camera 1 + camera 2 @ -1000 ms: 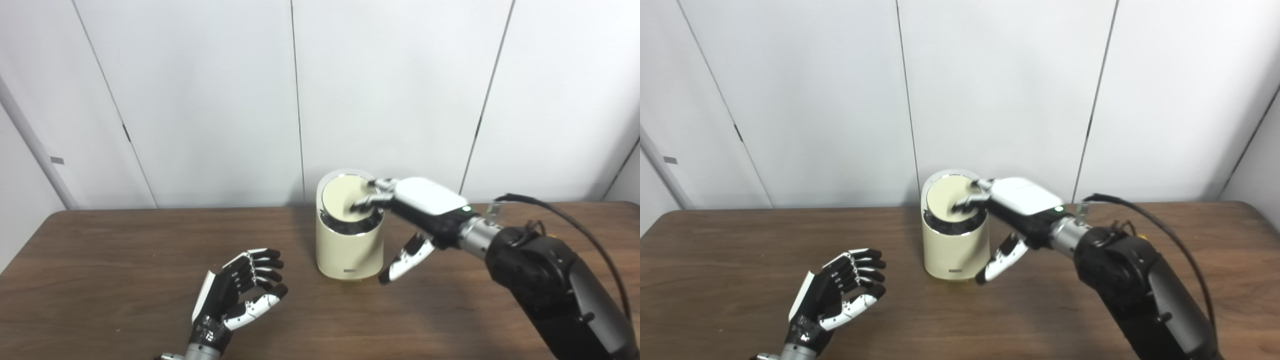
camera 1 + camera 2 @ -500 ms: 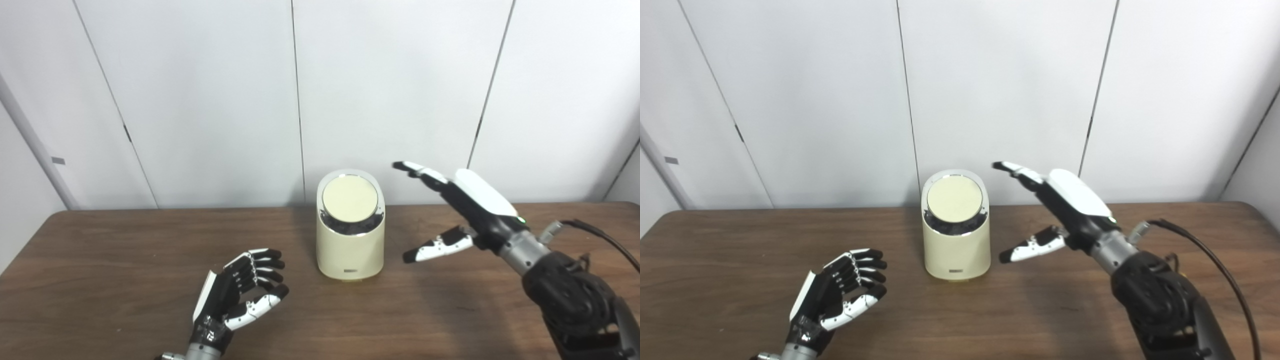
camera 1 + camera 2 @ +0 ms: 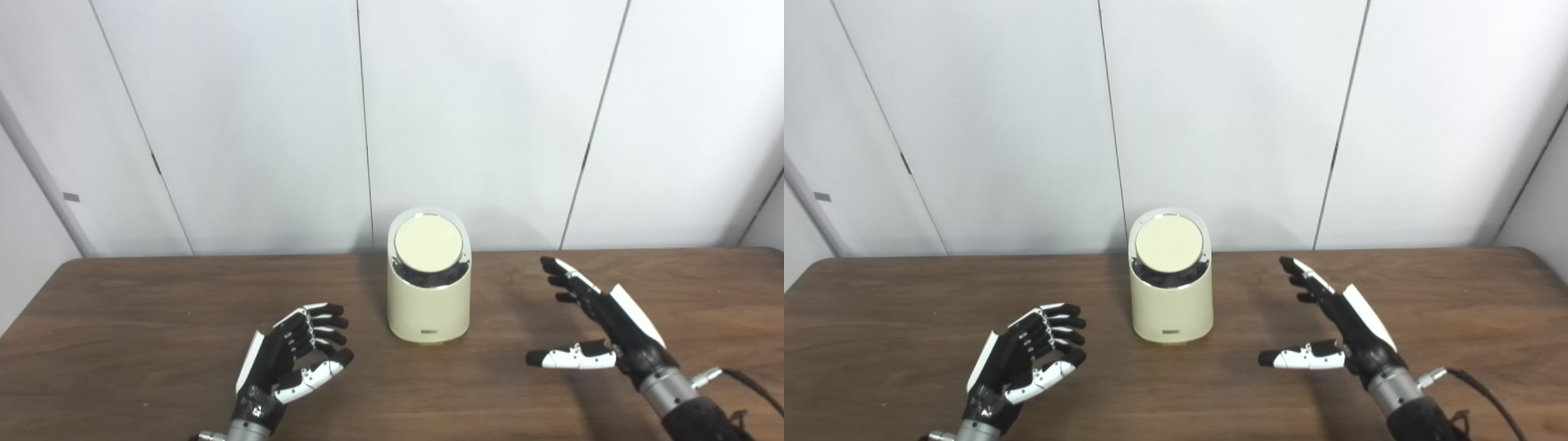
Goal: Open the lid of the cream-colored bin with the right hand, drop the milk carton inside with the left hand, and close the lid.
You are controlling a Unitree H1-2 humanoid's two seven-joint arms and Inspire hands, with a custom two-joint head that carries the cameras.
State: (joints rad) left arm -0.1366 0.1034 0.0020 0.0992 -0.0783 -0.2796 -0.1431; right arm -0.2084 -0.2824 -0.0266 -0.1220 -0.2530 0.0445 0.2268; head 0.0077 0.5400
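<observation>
A cream-colored bin [image 3: 429,294] stands upright near the middle of the far edge of the brown wooden surface [image 3: 122,318], its round lid [image 3: 428,243] shut and tilted toward the camera. The left hand [image 3: 288,361] hovers near the front edge, fingers loosely curled, holding nothing. The right hand [image 3: 603,324] is spread, empty, apart from the bin.

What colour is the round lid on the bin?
The lid is cream, ringed by a shiny metal rim; the left eye view shows it best.
</observation>
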